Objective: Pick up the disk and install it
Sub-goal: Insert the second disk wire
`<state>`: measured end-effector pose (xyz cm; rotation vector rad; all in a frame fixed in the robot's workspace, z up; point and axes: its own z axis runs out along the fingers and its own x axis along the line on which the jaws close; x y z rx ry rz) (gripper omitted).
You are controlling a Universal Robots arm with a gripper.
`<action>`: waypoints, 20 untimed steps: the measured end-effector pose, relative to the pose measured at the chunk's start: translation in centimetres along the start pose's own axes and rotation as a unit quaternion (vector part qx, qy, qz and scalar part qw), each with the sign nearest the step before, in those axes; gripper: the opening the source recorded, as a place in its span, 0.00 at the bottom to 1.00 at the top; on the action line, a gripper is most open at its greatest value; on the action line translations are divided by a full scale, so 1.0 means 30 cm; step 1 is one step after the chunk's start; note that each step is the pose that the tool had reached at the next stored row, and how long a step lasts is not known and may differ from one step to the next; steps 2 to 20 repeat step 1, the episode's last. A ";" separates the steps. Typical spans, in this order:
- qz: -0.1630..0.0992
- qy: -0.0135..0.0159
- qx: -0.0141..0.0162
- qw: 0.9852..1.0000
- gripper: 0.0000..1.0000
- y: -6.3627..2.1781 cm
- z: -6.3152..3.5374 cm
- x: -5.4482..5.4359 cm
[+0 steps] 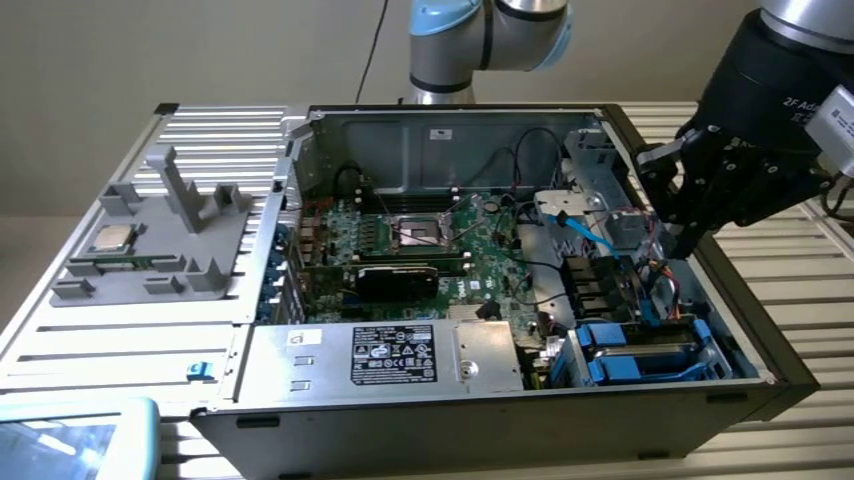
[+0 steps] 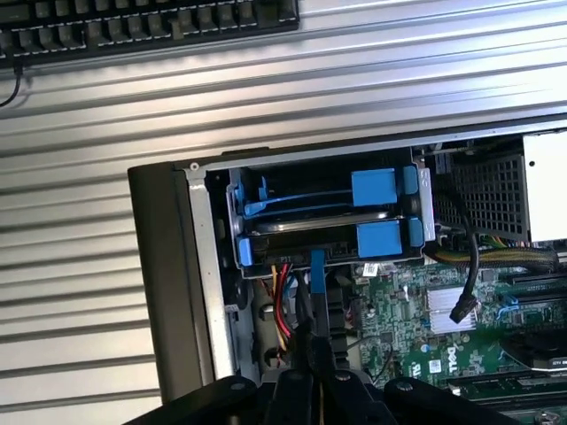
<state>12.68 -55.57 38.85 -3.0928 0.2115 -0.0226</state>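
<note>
Apparently installed, the disk is seen seated in the bay at 5 o'clock; the gripper is pressed together, empty, so only retraction is judged outstanding.

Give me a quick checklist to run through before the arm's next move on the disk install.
1. Case open on top: ok.
2. Gripper above the case, at the exterior view's right: ok.
3. Disk in the gripper: not ok; it sits in the drive cage.
4. Disk fully seated: cannot tell.
5. Cables away from the cage: not ok; they run right beside it.
</note>
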 end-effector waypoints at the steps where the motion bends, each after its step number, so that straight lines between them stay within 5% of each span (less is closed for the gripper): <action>1: 0.000 0.000 0.000 1.000 0.11 0.000 0.000 0.000; 20: 0.000 0.000 0.000 1.000 0.11 0.000 0.000 0.000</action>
